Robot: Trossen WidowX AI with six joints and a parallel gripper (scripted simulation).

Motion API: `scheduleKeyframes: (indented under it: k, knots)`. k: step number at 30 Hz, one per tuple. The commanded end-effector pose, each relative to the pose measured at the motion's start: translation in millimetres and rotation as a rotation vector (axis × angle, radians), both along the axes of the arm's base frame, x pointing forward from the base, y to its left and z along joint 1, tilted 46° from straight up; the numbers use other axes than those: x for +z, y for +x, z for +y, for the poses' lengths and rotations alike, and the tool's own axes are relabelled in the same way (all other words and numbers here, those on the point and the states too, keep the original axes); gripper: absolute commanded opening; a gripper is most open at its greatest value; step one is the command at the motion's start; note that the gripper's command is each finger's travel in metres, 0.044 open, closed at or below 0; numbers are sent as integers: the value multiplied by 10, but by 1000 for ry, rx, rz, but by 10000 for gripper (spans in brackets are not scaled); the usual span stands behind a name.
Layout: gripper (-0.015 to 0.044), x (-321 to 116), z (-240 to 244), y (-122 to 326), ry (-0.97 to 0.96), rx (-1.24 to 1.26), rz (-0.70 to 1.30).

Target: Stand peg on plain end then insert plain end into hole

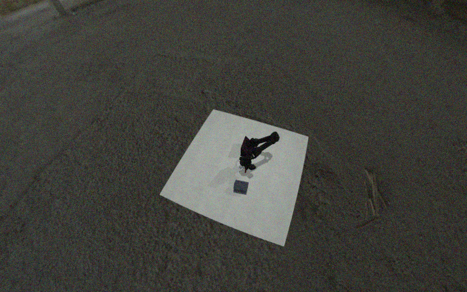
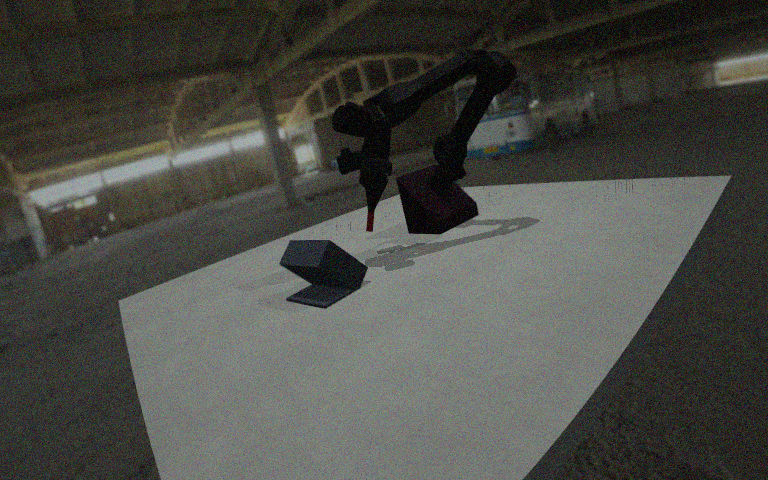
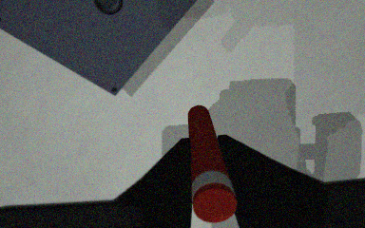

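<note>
My gripper (image 3: 203,145) (image 2: 370,210) is shut on the red peg (image 3: 201,128) (image 2: 369,223) and holds it above the table, pointing down. The peg's grey-white band (image 3: 212,180) is at its upper end, nearest the wrist camera; the plain end points down, away from the camera. The blue-grey sloped panel (image 1: 240,187) (image 2: 345,268) (image 3: 95,43) stands apart from the peg, at the upper left in the wrist view. Its round hole (image 3: 108,4) shows at that view's top edge. In the top view the peg is a tiny red tip below the arm.
The white table top (image 1: 206,165) (image 2: 396,367) carries the arm and panel. A dark reddish block (image 2: 436,200) (image 1: 245,146) is at the arm's base, behind the gripper. Shadows of the arm fall on the table near the panel.
</note>
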State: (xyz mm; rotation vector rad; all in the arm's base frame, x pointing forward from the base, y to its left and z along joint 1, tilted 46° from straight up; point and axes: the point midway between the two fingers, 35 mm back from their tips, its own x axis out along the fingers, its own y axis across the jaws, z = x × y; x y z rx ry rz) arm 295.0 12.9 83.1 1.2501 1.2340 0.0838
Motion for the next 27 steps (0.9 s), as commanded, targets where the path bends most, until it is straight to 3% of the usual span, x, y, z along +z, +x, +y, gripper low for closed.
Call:
scheduleKeyframes:
  k: [1, 27]
  knots:
    - [0, -7, -17, 15, 7, -22, -13]
    - [0, -26, -128, 126, 35, -134, -105]
